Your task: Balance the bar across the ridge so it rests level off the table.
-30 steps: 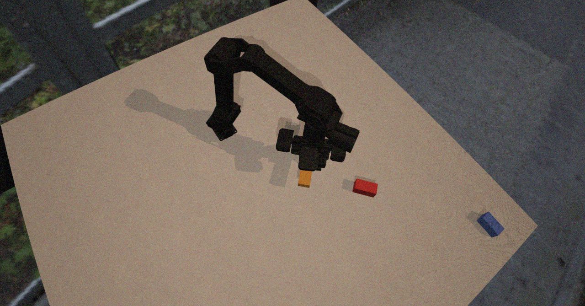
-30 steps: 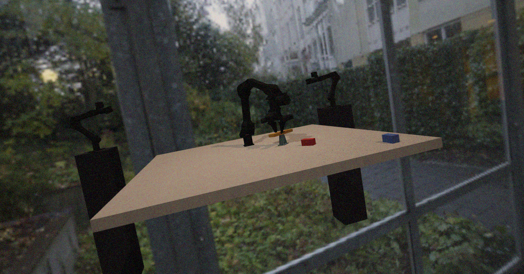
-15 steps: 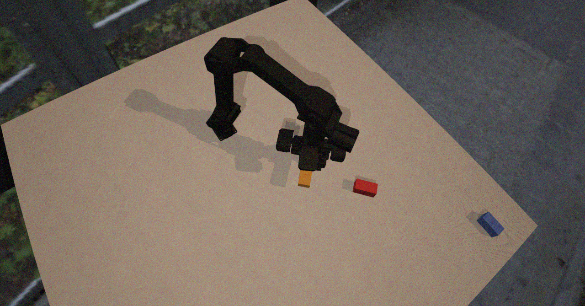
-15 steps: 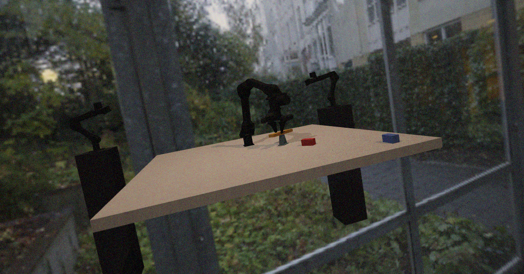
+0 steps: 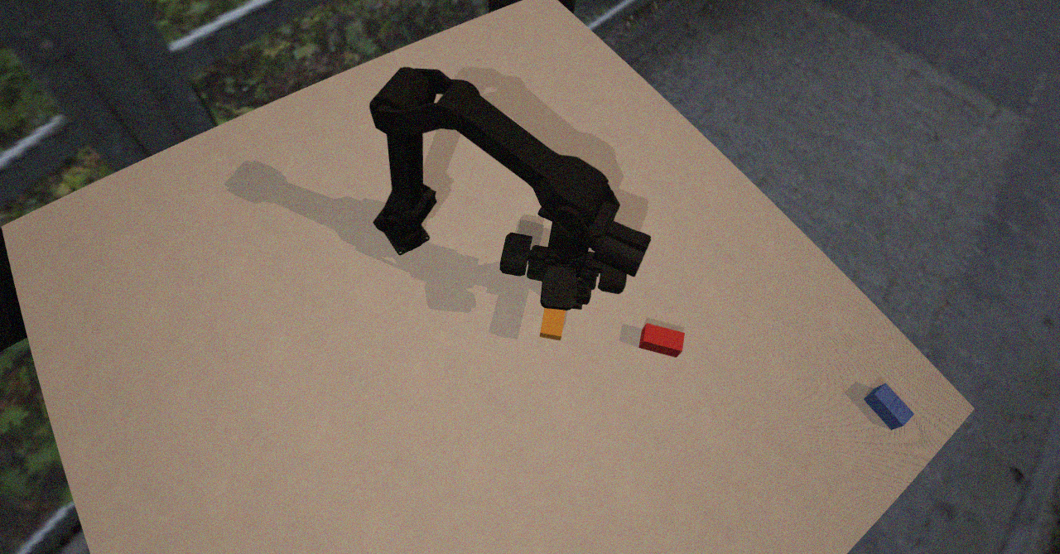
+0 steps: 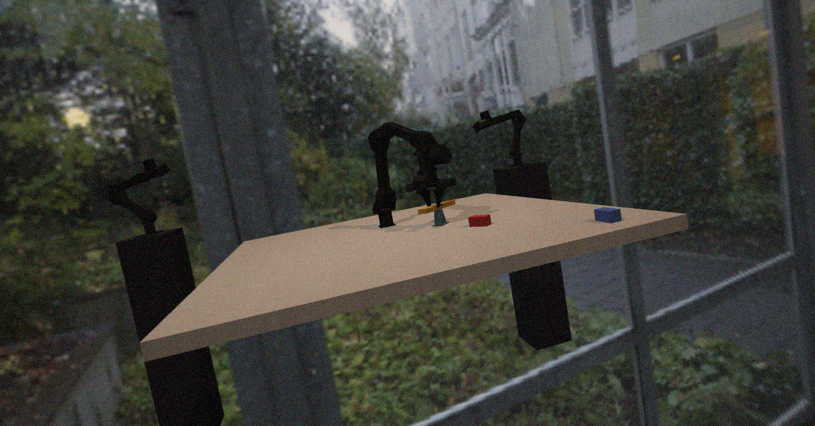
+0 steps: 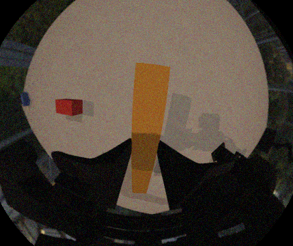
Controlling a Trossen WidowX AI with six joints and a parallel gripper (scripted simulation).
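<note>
The orange bar [image 5: 552,323] [image 6: 448,202] [image 7: 150,96] is held crosswise above the table, close over the top of the ridge. My gripper [image 6: 433,207] [image 7: 145,142] is shut on the bar near its middle, one finger on each long side. The small grey-green ridge [image 6: 439,218] stands on the table below the fingers in the exterior view. The bar and gripper hide the ridge in the top view, and it cannot be made out in the wrist view. Whether the bar's underside touches the ridge cannot be told. The bar looks roughly level and clear of the table.
A red block [image 5: 662,339] [image 6: 479,220] [image 7: 69,106] lies on the table [image 5: 310,402] [image 6: 319,263] a short way to the side of the bar. A blue block [image 5: 888,406] [image 6: 607,214] [image 7: 25,98] lies farther out, near a table corner. Two other arms stand on black pedestals beyond the table.
</note>
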